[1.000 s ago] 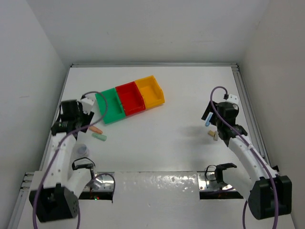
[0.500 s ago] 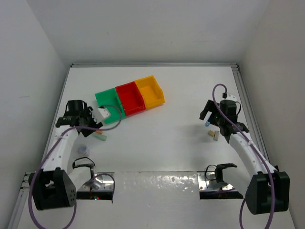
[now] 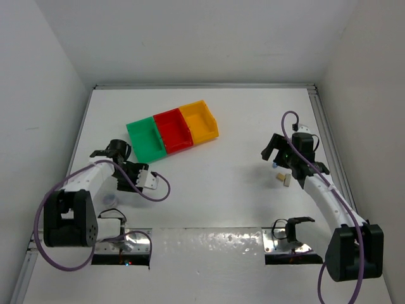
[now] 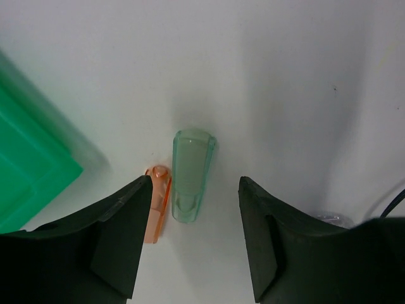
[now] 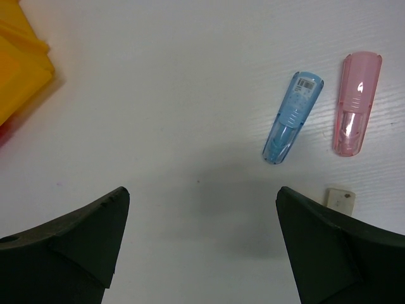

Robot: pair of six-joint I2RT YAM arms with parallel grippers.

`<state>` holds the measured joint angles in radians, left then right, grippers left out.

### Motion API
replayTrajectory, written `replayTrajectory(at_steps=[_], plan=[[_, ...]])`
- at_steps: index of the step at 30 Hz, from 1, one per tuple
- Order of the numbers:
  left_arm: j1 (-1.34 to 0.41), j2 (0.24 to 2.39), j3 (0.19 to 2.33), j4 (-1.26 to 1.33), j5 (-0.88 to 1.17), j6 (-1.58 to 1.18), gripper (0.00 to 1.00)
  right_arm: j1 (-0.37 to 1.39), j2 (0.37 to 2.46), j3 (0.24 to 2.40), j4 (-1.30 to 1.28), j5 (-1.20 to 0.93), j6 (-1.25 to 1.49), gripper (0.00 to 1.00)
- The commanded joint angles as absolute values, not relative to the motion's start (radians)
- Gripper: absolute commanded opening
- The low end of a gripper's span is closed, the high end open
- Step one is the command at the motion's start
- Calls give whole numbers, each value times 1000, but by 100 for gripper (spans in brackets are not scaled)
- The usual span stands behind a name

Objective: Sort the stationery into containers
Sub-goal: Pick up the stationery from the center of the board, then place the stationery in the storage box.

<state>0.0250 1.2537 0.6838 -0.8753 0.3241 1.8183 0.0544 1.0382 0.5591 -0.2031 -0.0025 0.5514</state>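
Observation:
In the left wrist view a pale green translucent stick (image 4: pixel 190 174) lies on the white table with its near half between my open left gripper (image 4: pixel 195 181), untouched. An orange stick (image 4: pixel 157 204) lies alongside it, against the left finger (image 4: pixel 120 234). The green container (image 4: pixel 25 171) is at the left. From above, the left gripper (image 3: pixel 128 172) hides both sticks. My right gripper (image 5: pixel 201 190) stands wide open over bare table. A blue stick (image 5: pixel 291 120), a pink stick (image 5: pixel 355 104) and a small beige block (image 5: pixel 340 197) lie ahead to its right.
The green (image 3: pixel 145 139), red (image 3: pixel 173 130) and yellow (image 3: pixel 199 121) containers stand in a row at the table's middle back. A pale round piece (image 3: pixel 109 199) lies near the left arm. Walls enclose the table on three sides. The beige block (image 3: pixel 285 180) sits beside the right arm.
The left gripper has swung right and nearer, down over the two sticks, with its wrist turned. The right gripper has shifted slightly left. Neither has taken hold of anything.

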Motion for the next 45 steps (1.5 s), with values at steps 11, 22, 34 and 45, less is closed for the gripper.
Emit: replayTrajectory(at_steps=[11, 22, 34, 45], plan=[[-17, 1377, 652, -798, 292, 1904, 41, 54, 968, 551, -216, 32, 549, 96], [-25, 1434, 620, -695, 259, 1887, 38, 54, 919, 555, -268, 69, 545, 96], [-52, 1312, 790, -909, 451, 1706, 0, 54, 868, 548, -275, 95, 557, 96], [0, 1296, 1014, -257, 587, 144, 0, 55, 917, 561, -253, 60, 597, 96]])
